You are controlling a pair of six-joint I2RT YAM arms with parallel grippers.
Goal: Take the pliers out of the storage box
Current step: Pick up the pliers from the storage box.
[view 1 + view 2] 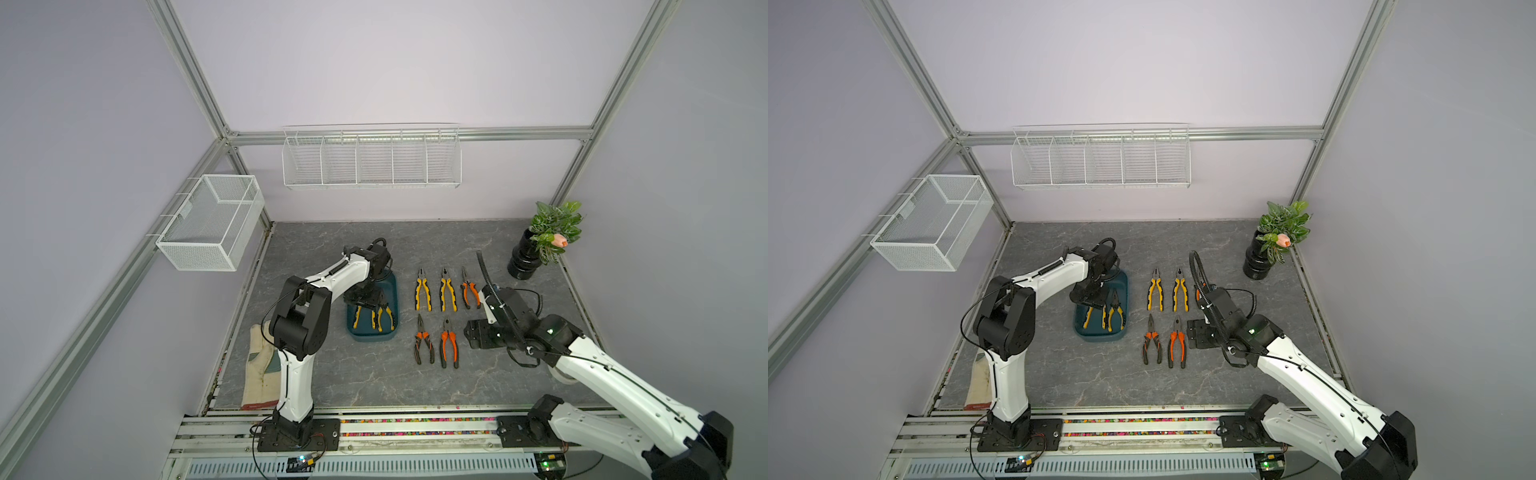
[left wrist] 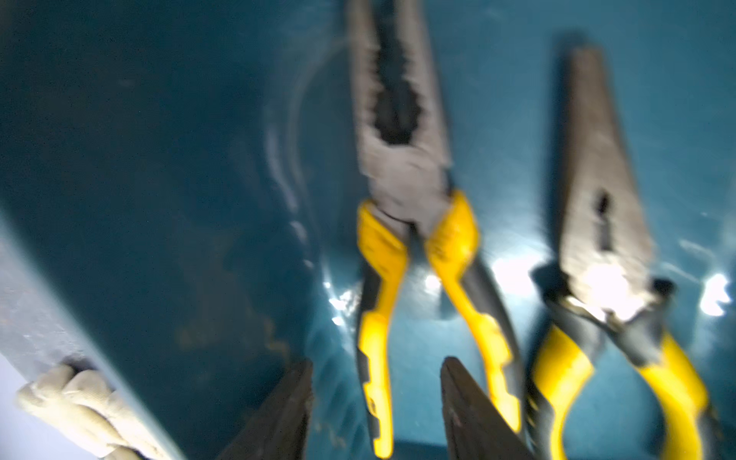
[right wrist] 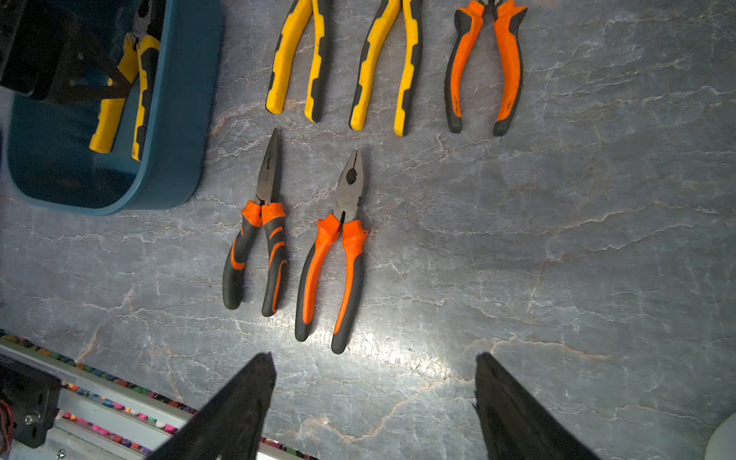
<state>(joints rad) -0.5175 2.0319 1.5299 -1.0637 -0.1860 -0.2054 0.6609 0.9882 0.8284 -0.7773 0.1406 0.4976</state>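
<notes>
Left wrist view: left gripper (image 2: 376, 360), half-open, straddles one pliers (image 2: 402, 171) handle in the box (image 2: 159, 159), poised to pinch it.

Pale lilac walls (image 1: 395, 62) surround me; a white wire rack (image 1: 371, 166) and a mesh basket (image 1: 208, 224) hang above my grey marbled tabletop (image 1: 353, 374).

**Robot lab test cell**

Two white-and-black robot arms, the left arm (image 1: 297, 374) and the right arm (image 1: 615, 380), are bolted to an aluminium rail (image 1: 415, 432) fronting a grey marble-look desk (image 1: 353, 374). Aluminium framing (image 1: 519, 134) and plain lilac walls (image 1: 395, 62) box it in. A mesh basket (image 1: 208, 224) and a wire rack (image 1: 370, 162) hang from the frame; pliers (image 1: 422, 282) lie in tidy rows.
</notes>
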